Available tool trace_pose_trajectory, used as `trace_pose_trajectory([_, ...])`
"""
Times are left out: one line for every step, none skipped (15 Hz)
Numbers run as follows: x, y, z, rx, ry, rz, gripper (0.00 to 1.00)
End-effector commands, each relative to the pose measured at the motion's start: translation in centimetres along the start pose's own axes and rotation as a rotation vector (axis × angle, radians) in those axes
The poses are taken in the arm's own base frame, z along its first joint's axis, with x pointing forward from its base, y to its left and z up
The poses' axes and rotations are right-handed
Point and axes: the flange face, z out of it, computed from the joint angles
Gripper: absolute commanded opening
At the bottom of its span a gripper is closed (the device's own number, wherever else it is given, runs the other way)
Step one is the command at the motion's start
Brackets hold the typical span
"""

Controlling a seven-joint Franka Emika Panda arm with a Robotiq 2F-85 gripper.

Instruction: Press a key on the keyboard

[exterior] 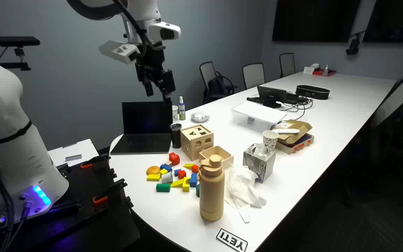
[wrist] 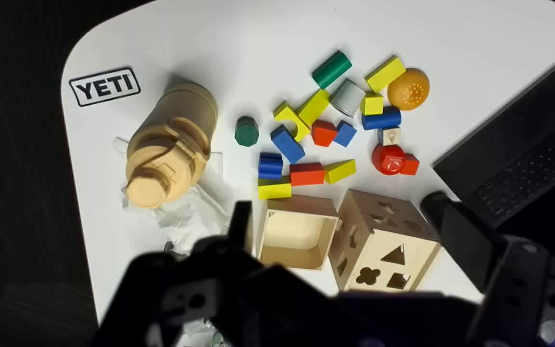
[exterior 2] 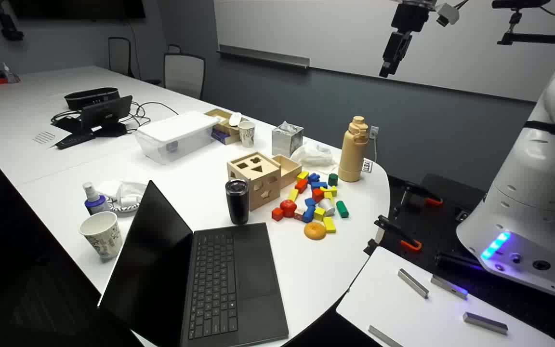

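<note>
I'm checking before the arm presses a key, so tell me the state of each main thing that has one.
Dark laptop keyboard: uncovered, untouched.
Small black laptop: open, screen dark.
Black robot fingers: open, holding nothing.
Tall tan bottle: upright, cap on.
Black cylindrical tumbler: upright, lid on.
Clear plastic bin: white lid on.
Silver patterned tissue box: tissue sticking out.
Blue base light: lit.

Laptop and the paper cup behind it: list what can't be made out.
Lettering on the keyboard: too small to read in every view.
Part of the keyboard in the wrist view: cut off by the right edge.
Whether the laptop screen is on: too dark to tell in both exterior views.
Part of the paper cup: hidden by the laptop screen in an exterior view.
</note>
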Motion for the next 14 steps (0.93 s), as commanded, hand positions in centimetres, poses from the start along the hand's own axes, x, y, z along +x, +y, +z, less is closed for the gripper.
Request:
trace_pose_trajectory([0.0,0.0,0.0,0.000,-0.001,0.000,1.00])
trace_pose_trajectory([0.0,0.0,0.0,0.000,-0.001,0.000,1.00])
trace_pose_trajectory([0.0,0.0,0.0,0.000,-0.001,0.000,1.00])
trace_pose_trajectory([0.0,0.0,0.0,0.001,-0.001,0.000,1.00])
trace_pose_trajectory([0.0,0.0,0.0,0.001,-0.001,0.000,1.00])
trace_pose_trajectory([0.0,0.0,0.0,0.001,-0.001,0.000,1.00])
trace_pose_trajectory([0.0,0.0,0.0,0.001,-0.001,0.000,1.00])
trace_pose_trajectory([0.0,0.0,0.0,0.001,-0.001,0.000,1.00])
trace_pose_trajectory([0.0,0.0,0.0,0.001,-0.001,0.000,1.00])
trace_pose_trajectory([0.7,-0.4,0.3,0.001,0.002,0.013,1.00])
trace_pose_trajectory([1.4,-1.1,0.5,-0.005,0.007,0.027,1.00])
trace_pose_trajectory([2.4,-2.7,1.0,-0.007,0.010,0.025,1.00])
trace_pose_trajectory([3.3,-4.3,1.5,-0.022,0.009,0.019,1.00])
trace_pose_trajectory([4.4,-6.5,2.2,-0.053,-0.003,0.006,1.00])
